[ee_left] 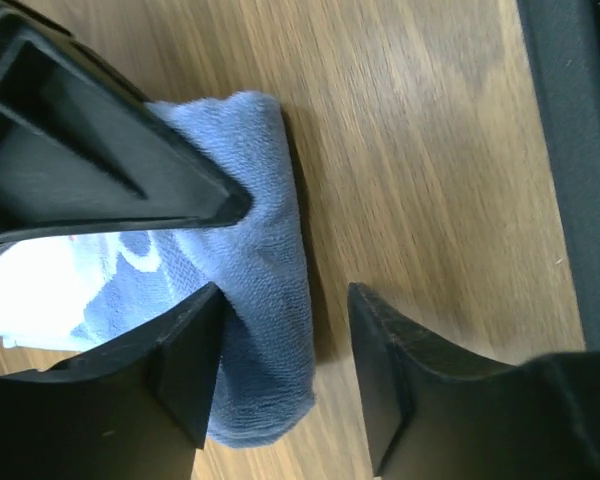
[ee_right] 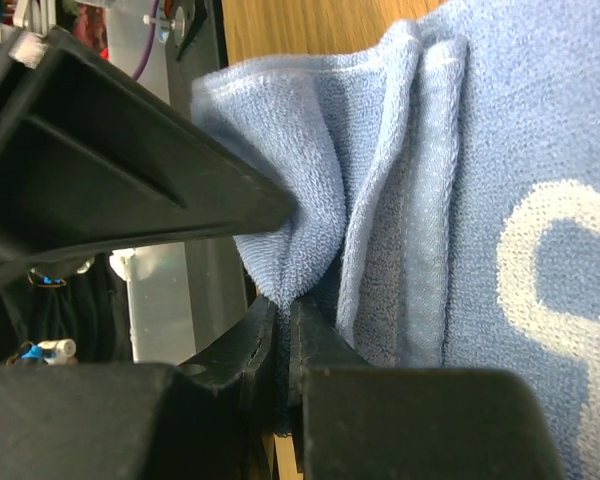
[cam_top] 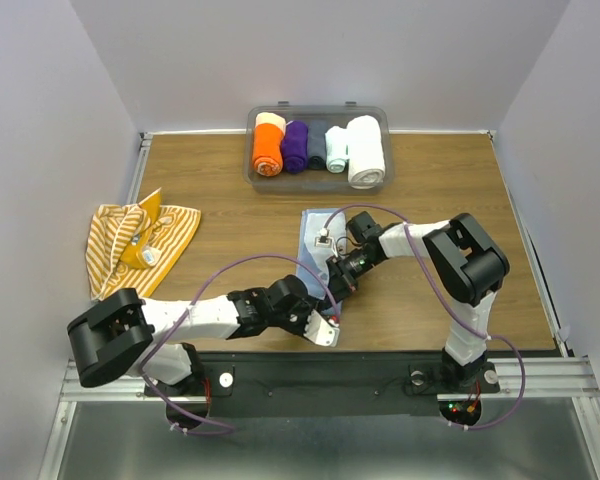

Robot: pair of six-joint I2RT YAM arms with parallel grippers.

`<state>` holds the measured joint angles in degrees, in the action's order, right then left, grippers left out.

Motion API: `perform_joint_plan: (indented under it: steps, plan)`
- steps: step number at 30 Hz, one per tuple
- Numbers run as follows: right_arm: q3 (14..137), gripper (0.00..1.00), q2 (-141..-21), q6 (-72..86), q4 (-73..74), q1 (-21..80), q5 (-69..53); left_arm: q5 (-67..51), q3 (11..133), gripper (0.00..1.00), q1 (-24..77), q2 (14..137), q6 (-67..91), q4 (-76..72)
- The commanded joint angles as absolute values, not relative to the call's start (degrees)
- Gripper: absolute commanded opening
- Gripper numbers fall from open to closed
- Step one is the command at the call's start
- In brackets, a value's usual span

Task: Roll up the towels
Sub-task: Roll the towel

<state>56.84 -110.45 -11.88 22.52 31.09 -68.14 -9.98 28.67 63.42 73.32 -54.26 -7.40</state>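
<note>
Blue towel (ee_right: pixel 420 180) edge clamped in the right gripper (ee_right: pixel 283 315). The left gripper (ee_left: pixel 285 300) has jaws apart, astride the rolled end, perhaps touching one side.

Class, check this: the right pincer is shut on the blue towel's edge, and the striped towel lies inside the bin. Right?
Not quite. The striped towel lies on the table, outside the bin; the top view shows it. The rest holds.
</note>
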Motion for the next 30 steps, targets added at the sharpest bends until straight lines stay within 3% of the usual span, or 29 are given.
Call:
perform_joint_plan:
  steps: [1, 6, 11, 14, 15, 18, 21, 30]
  plan:
    - [58.98, 0.03, -110.83, -11.86, 23.03, 30.76, -70.23, -9.05, 30.15, 0.47, 63.81, 74.7, -53.44, -9.23]
    - [59.06, 0.07, -109.52, -13.01, 23.29, 30.76, -69.09, -7.04, 32.25, 0.23, 63.72, 80.66, -50.63, -6.17]
    - [59.15, 0.23, -105.21, -13.89, 23.38, 30.24, -63.73, -14.22, 35.68, 0.2, 63.19, 81.04, -48.96, -0.1]
    - [60.73, 0.45, -101.44, -13.71, 23.99, 28.22, -59.51, -19.32, 37.87, 0.2, 63.19, 81.82, -46.59, 4.82]
    - [61.25, 0.6, -100.29, -13.71, 24.17, 27.34, -58.28, -21.6, 38.66, 0.2, 63.11, 82.44, -46.23, 8.14]
    - [63.71, 0.88, -96.51, -12.92, 24.78, 23.21, -56.43, -24.77, 41.65, 0.2, 62.23, 85.16, -44.83, 13.42]
    - [66.53, 0.93, -93.26, -13.97, 27.41, 19.52, -54.67, -28.29, 43.41, 0.22, 60.13, 86.13, -44.47, 16.33]
    - [68.21, 0.94, -79.66, -20.74, 36.91, 16.61, -47.21, -39.36, 58.87, 0.28, 49.05, 97.2, -44.03, 32.75]
